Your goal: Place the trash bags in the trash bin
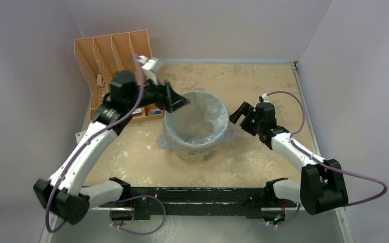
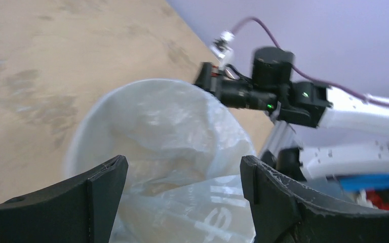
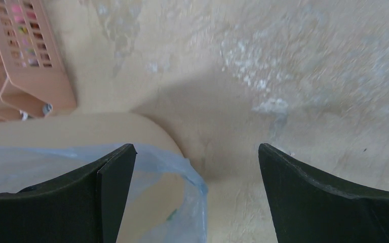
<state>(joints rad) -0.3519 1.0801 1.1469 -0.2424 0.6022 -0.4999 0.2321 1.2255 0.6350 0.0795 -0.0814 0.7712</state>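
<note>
The cream trash bin [image 1: 198, 153] stands mid-table. The light-blue trash bag [image 1: 197, 121] sits inside it, its edge draped over the rim. My left gripper [image 1: 178, 100] hovers open at the bin's back-left rim, holding nothing. In the left wrist view the bag [image 2: 167, 131] fills the bin [image 2: 76, 149] below the open left gripper [image 2: 182, 169]. My right gripper [image 1: 240, 115] is open just right of the bin, apart from it. The right wrist view shows the bag's edge [image 3: 195, 177] hanging over the bin wall [image 3: 81, 129], with the right gripper [image 3: 196, 152] low beside it.
An orange slotted rack [image 1: 114, 55] stands at the back left, close behind the left arm; it also shows in the right wrist view [image 3: 25, 61]. White walls enclose the table on three sides. The right arm [image 2: 283, 93] appears beyond the bin in the left wrist view.
</note>
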